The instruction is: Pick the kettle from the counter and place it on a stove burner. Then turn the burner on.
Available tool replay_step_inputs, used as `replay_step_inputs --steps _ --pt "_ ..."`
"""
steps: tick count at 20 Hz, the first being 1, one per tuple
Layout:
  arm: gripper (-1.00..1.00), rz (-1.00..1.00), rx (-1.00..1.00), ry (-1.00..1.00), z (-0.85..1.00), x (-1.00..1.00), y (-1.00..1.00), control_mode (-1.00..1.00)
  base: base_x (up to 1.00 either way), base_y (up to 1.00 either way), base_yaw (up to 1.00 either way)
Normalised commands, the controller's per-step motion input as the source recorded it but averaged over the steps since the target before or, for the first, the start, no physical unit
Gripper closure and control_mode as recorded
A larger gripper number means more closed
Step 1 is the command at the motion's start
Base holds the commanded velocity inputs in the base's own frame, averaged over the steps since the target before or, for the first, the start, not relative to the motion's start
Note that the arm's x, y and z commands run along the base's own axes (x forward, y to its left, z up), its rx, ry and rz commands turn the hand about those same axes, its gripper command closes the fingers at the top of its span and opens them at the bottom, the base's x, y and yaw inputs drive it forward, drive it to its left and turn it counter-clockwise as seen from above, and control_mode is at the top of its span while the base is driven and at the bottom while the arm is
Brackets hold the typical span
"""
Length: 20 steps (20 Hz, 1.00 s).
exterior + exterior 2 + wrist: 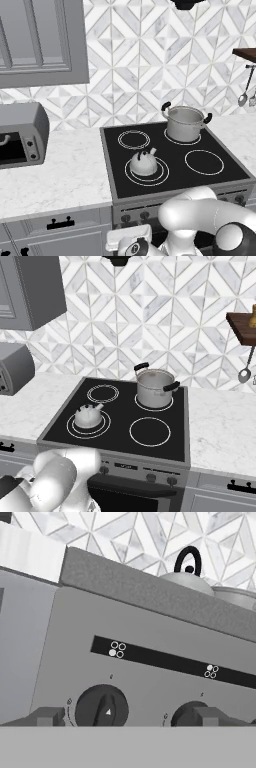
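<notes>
The gripper (125,717) is spread wide and empty before the stove front, its fingertips (47,716) flanking a dark knob (102,706), while above that knob the kettle (144,163) sits on the stove burner (146,171), the steel pot (185,122) behind it

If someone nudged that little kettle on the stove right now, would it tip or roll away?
Probably neither. The kettle looks squat and dome-shaped with a broad base, so it should slide rather than tip. The black glass cooktop looks smooth, so it may skid easily. Its arched handle looks rigid, likely a firm hold.
</notes>
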Motion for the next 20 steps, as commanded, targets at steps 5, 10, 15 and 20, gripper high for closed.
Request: replay_step_inputs --steps 5,10,15,20 --pt "-1.0 0.0 0.0 -0.03 -0.07 0.16 0.02 -1.0 0.0 0.0 0.0" --pt "-1.0 0.01 0.0 -0.04 -0.13 0.2 0.0 -1.0 0.0 0.0 0.0" --pt "-1.0 0.02 0.0 -0.02 -0.18 0.15 0.0 -1.0 0.0 0.0 0.0" --pt "-1.0 0.01 0.0 -0.01 -0.04 0.02 0.0 -1.0 0.0 0.0 0.0"
